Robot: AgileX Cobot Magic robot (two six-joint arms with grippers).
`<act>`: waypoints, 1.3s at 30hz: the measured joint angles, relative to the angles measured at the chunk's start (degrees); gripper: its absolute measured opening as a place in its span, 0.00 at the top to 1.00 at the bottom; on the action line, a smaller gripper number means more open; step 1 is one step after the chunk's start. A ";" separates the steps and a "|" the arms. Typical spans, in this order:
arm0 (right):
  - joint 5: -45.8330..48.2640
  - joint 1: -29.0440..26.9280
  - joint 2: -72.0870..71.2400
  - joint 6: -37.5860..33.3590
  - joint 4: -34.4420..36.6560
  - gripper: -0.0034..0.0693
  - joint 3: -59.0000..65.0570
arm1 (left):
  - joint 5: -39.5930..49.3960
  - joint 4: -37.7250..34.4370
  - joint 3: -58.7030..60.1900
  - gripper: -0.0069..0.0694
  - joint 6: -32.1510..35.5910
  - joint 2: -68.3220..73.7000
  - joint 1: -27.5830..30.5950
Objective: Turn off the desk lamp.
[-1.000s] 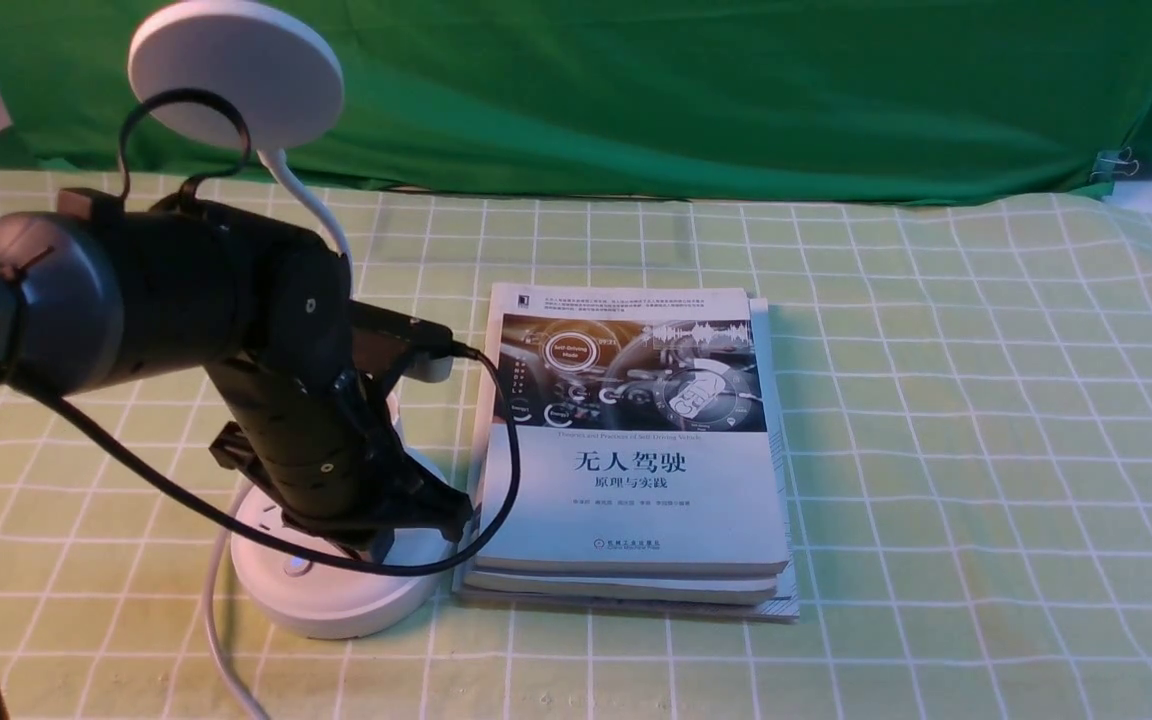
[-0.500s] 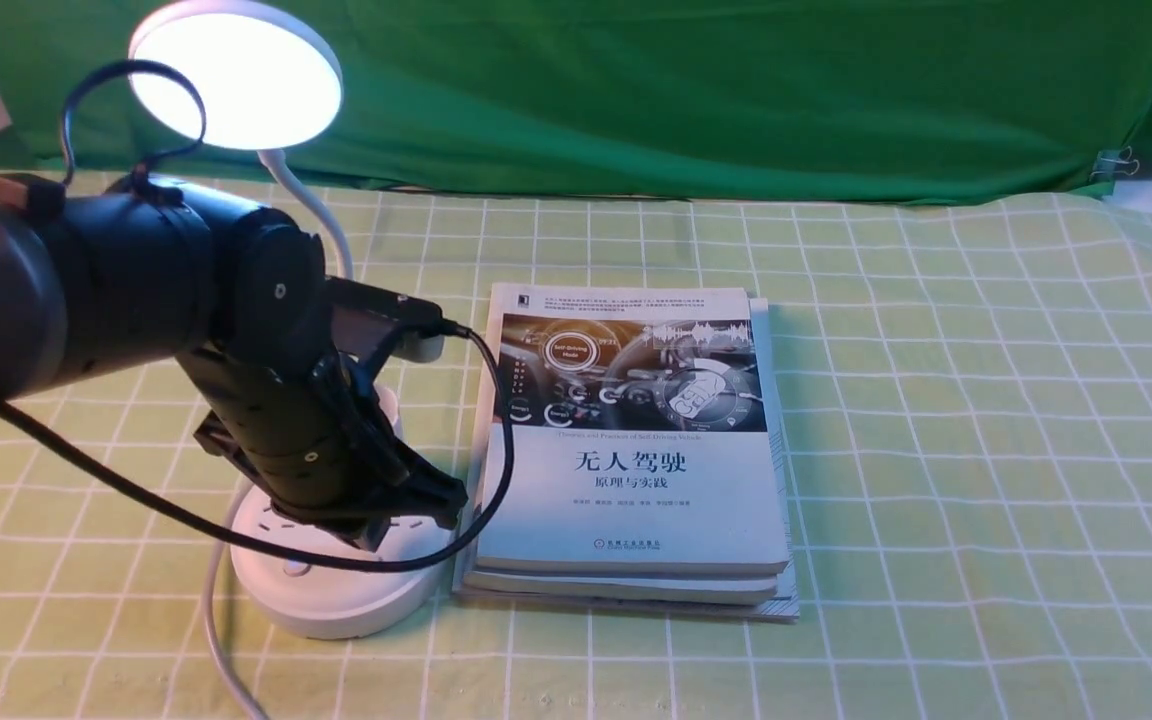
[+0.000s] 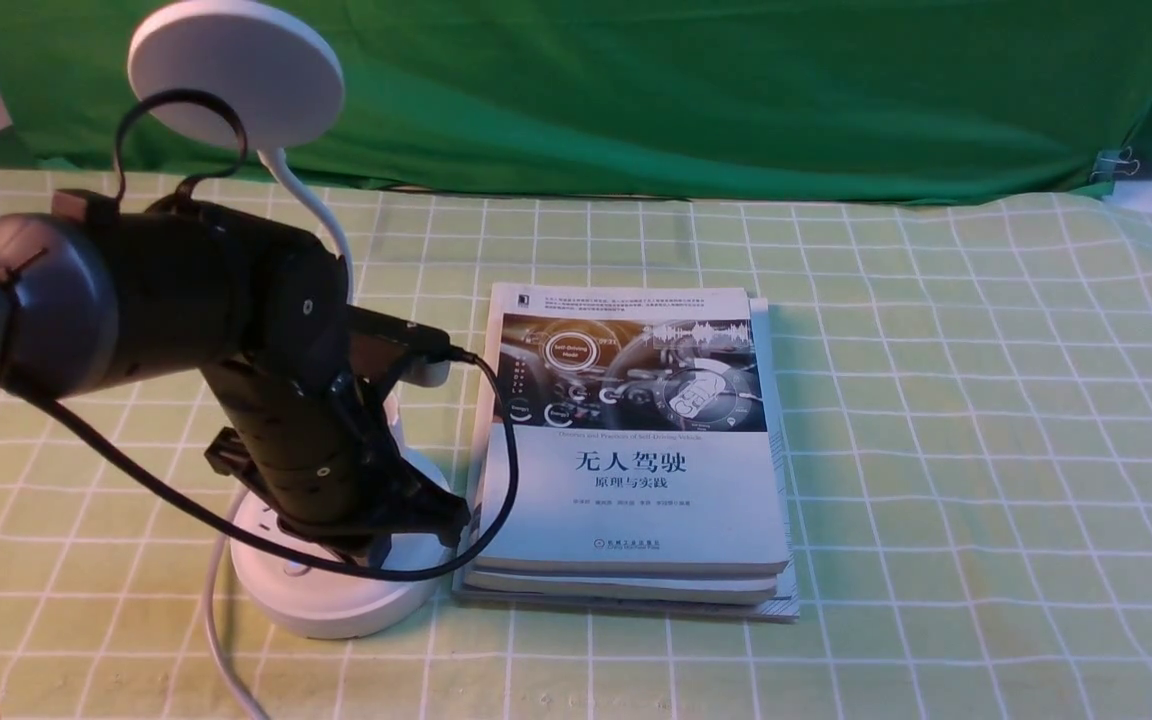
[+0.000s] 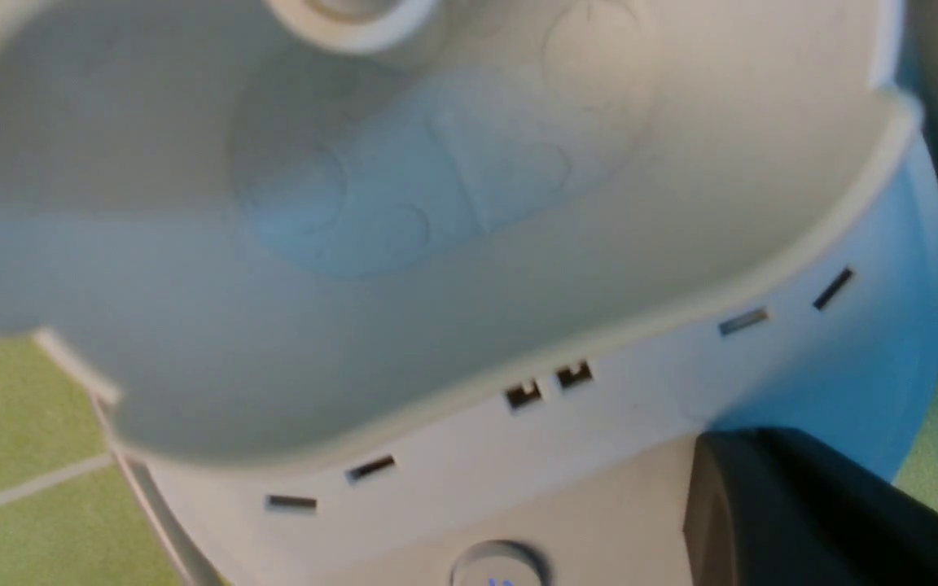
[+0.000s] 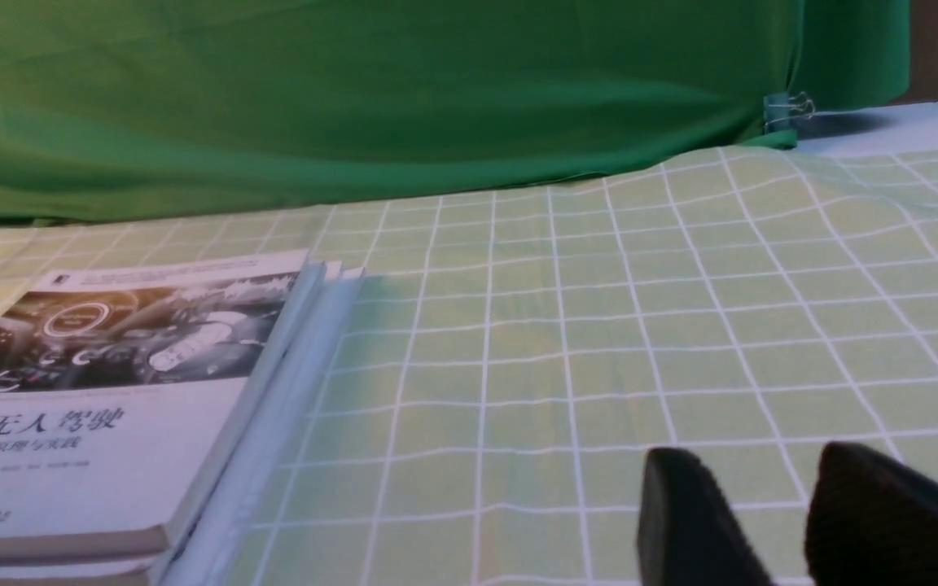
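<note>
1 black finger (image 4: 803, 513) of the left gripper (image 3: 414, 528) shows in the left wrist view, low over the round white base (image 4: 843, 366) of the white desk lamp (image 3: 236, 75). It sits just beside a small round button (image 4: 497, 567) with a blue mark. I cannot tell whether it touches the base. This pincer is closed on nothing: the front view shows only a dark mass at its tip.

A white cup holder (image 4: 355, 203) sits on the base above a row of narrow socket slots (image 4: 546, 384). The lamp stands on the table's left side, and its flat disc head is unlit. A thin bent neck (image 3: 311, 200) carries the head up behind the black left arm (image 3: 136, 300). A white cord (image 3: 214, 620) runs from the base toward the near edge.

Just right of the base lies a stack of white-covered books (image 3: 636, 450).

The right gripper (image 5: 778, 521) appears only in its own wrist view. Its 2 black fingers (image 5: 681, 521) are slightly apart and hold nothing. They are over the pale green checked tablecloth (image 3: 986, 450), well right of the books. A dark green cloth backdrop (image 3: 686, 90) hangs behind.
</note>
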 joint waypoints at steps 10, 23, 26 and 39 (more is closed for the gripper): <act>0.00 0.00 0.00 -0.04 0.00 0.63 0.00 | 0.99 0.00 0.39 0.91 -0.19 -3.66 0.00; 0.00 0.00 0.00 0.01 0.00 0.63 0.00 | 0.02 -0.22 0.14 0.91 -0.19 0.51 -0.05; -0.08 0.00 0.00 0.00 0.00 0.63 0.00 | 0.08 -0.04 0.19 0.91 -0.19 -0.18 -0.05; -0.03 0.00 0.00 -0.03 0.00 0.63 0.00 | -10.18 -2.51 21.26 0.91 -1.25 -29.98 -0.05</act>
